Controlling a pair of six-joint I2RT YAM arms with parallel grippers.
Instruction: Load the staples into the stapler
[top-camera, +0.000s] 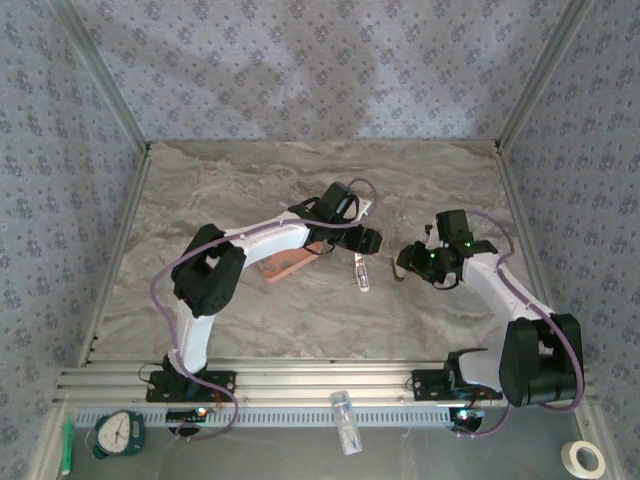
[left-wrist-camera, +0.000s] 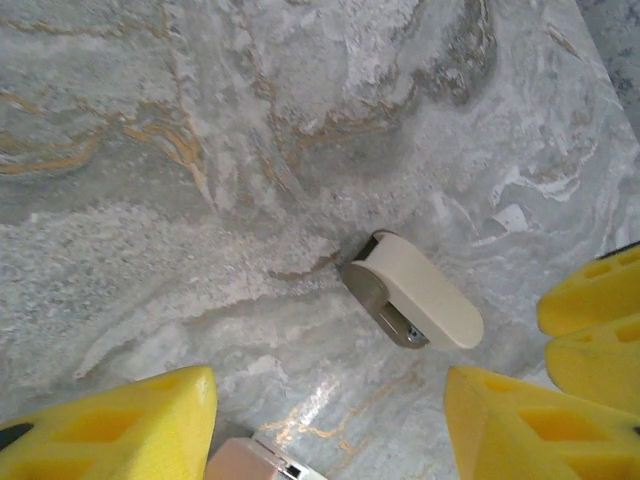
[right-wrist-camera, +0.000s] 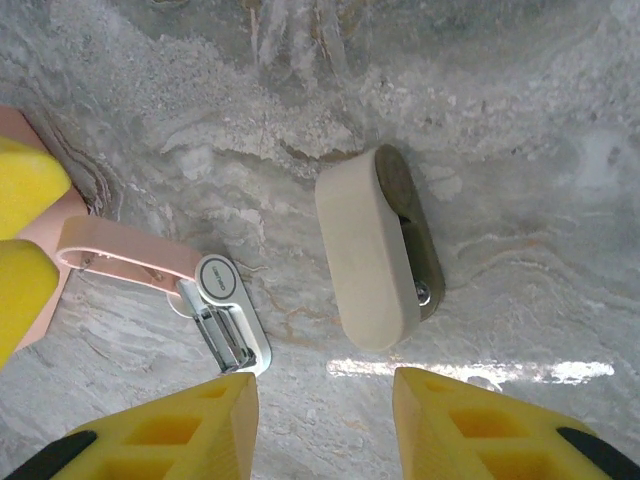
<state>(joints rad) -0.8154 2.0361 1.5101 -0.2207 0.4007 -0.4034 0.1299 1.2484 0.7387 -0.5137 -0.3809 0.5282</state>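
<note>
Stapler (right-wrist-camera: 140, 258) lying open near the table's middle, off every edge. Left gripper (left-wrist-camera: 330, 400) and right gripper (right-wrist-camera: 325, 385): jaws spread, empty. We would pin its pink arm before feeding staples squarely into the channel.

Marble-look tabletop (top-camera: 250, 180) spreads under the left gripper (top-camera: 367, 241) and right gripper (top-camera: 405, 264), grey with tan veins. Beyond them and to both sides stand blue-grey floral walls (top-camera: 300, 60). Behind them runs an aluminium rail (top-camera: 300, 385). A glare patch (right-wrist-camera: 470, 368) glints just ahead of the right gripper.
</note>
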